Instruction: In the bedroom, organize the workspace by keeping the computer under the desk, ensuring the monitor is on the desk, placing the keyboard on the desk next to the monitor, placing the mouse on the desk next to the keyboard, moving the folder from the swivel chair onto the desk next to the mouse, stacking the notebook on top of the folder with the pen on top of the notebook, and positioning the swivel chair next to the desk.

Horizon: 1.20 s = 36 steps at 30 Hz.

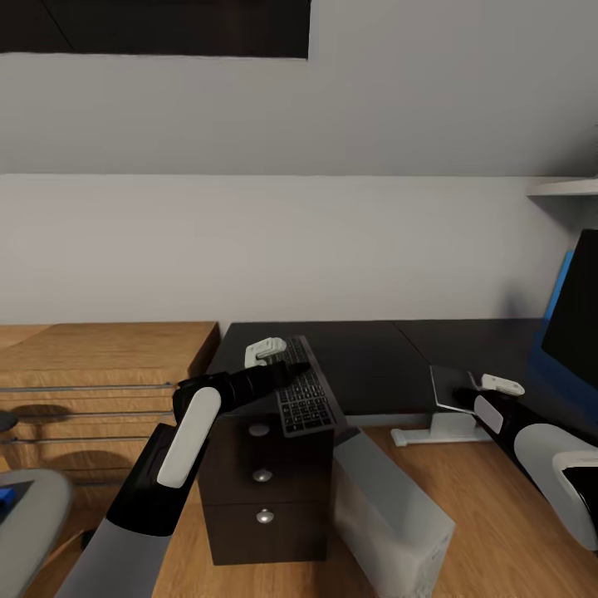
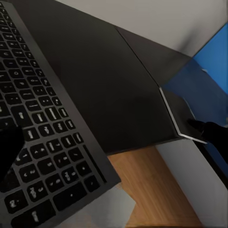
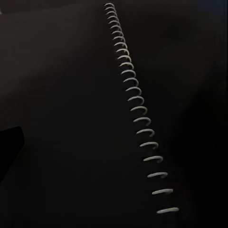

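The black keyboard (image 1: pixel 306 392) (image 2: pixel 42 123) lies lengthwise on the left end of the black desk (image 1: pixel 374 357), its near end hanging past the front edge above the drawers. My left gripper (image 1: pixel 286 371) is open above it, one dark finger (image 2: pixel 9 149) over the keys. At the desk's front edge to the right, my right gripper (image 1: pixel 467 397) is open over the dark spiral-bound notebook (image 1: pixel 451 388) (image 2: pixel 183 111) (image 3: pixel 95 118). The black monitor (image 1: pixel 577 311) stands at the far right. The grey computer (image 1: pixel 390 507) sits tilted on the floor below. On the swivel chair's seat (image 1: pixel 29 519) a corner of the blue folder (image 1: pixel 6 501) shows. Mouse and pen are out of view.
A wooden chest (image 1: pixel 100 365) with long bar handles stands left of the desk. Three knobbed drawers (image 1: pixel 262 476) sit under the keyboard. Behind the monitor is a blue panel (image 1: pixel 558 291) (image 2: pixel 209 71). A white foot (image 1: pixel 440 430) rests on the wood floor under the desk.
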{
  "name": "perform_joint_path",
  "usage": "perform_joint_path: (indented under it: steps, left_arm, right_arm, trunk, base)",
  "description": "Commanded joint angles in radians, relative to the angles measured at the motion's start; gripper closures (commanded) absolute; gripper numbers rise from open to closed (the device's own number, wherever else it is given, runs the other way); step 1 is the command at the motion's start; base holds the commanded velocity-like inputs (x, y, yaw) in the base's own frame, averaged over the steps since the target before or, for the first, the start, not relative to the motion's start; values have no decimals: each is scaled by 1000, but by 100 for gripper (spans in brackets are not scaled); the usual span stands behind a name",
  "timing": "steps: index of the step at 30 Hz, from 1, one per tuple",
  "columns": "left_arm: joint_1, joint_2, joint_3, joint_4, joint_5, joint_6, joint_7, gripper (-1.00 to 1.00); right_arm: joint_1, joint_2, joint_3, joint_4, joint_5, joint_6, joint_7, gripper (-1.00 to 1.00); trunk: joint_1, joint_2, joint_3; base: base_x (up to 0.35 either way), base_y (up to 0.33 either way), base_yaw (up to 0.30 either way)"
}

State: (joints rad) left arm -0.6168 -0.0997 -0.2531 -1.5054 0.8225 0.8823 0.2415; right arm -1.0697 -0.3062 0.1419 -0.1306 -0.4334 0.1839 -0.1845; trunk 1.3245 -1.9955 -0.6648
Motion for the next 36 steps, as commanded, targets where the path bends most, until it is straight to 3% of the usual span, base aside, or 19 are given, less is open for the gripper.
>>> perform_joint_path:
  steps: [1, 23, 36]
  left_arm:
    - [-1, 0, 0, -1, 10, 3, 10, -100]
    - [-1, 0, 0, -1, 10, 3, 10, -100]
    - [-1, 0, 0, -1, 10, 3, 10, -100]
  right_arm:
    - [1, -1, 12, 28, -15, 6, -6, -100]
    - [1, -1, 12, 28, -15, 6, -6, -100]
    - [1, 2, 12, 28, -15, 5, -5, -100]
  trunk:
    - [-1, 0, -1]
    - [-1, 0, -1]
    - [-8, 14, 5]
  base:
    - [-239, 1, 0]
    - [-132, 0, 0]
    - [-15, 0, 0]
